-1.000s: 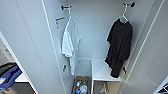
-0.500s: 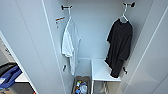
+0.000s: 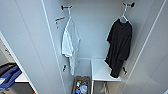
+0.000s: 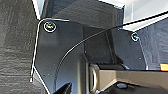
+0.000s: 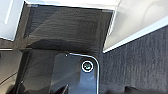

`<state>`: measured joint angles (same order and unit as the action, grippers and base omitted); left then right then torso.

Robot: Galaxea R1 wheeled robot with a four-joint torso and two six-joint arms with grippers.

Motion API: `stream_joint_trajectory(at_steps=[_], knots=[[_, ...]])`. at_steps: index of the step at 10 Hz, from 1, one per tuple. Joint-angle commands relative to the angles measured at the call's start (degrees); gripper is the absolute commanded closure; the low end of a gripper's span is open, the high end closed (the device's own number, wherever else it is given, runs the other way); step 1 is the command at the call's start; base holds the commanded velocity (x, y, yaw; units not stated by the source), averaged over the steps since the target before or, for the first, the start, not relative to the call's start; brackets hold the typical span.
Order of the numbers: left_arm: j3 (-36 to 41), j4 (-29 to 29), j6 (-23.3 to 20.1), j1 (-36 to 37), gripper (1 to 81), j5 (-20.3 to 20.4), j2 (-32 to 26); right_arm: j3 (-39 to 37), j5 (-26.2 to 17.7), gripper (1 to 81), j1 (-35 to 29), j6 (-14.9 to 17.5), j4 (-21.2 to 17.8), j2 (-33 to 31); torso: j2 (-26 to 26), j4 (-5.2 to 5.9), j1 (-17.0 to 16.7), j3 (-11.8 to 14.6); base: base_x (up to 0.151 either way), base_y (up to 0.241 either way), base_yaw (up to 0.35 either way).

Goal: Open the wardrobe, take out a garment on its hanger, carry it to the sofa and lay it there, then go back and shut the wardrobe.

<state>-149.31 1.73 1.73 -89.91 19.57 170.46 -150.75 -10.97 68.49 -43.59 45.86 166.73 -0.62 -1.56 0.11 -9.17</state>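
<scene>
The wardrobe (image 3: 95, 30) stands open in front of me in the head view, its white doors swung out at the left (image 3: 30, 45) and the right (image 3: 155, 55). Inside at the right hangs the garment (image 3: 120, 45), a plain black T-shirt. It is on its thin white hanger (image 3: 123, 16), which hooks over a black wall hook (image 3: 130, 4). The shirt's lower hem reaches down past a white shelf (image 3: 102, 71). The left wrist view and the right wrist view look down past the robot's dark plates at dark carpet.
A white T-shirt (image 3: 70, 42) hangs on its own hanger from the left hook. A box of mixed small items (image 3: 81, 86) sits on the wardrobe floor beside the shelf. Something blue (image 3: 8, 75) lies beyond the left door, low at the left.
</scene>
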Motion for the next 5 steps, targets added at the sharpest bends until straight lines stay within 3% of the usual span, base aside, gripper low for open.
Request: stream_joint_trajectory(at_steps=[1, 3, 5], knots=[[0.2, 0.4, -0.1, 1.1, 1.0, -2.4, -0.2, 5.0, 7.1, 1.0, 3.5, -0.2, -9.6, -4.0, 0.0, 0.0, 0.0, 0.0, 0.0, 0.0, 0.0], [0.2, 0.7, -0.1, 1.1, 1.0, -2.6, -0.9, 5.4, 11.1, 1.0, 9.8, -0.2, -9.6, -2.9, 0.0, 0.0, 0.0, 0.0, 0.0, 0.0, 0.0], [0.2, 1.1, -0.3, 1.2, 1.0, -3.5, -1.1, 5.7, 11.5, 1.0, 13.7, 0.3, -8.8, -2.4, 0.0, 0.0, 0.0, 0.0, 0.0, 0.0, 0.0]])
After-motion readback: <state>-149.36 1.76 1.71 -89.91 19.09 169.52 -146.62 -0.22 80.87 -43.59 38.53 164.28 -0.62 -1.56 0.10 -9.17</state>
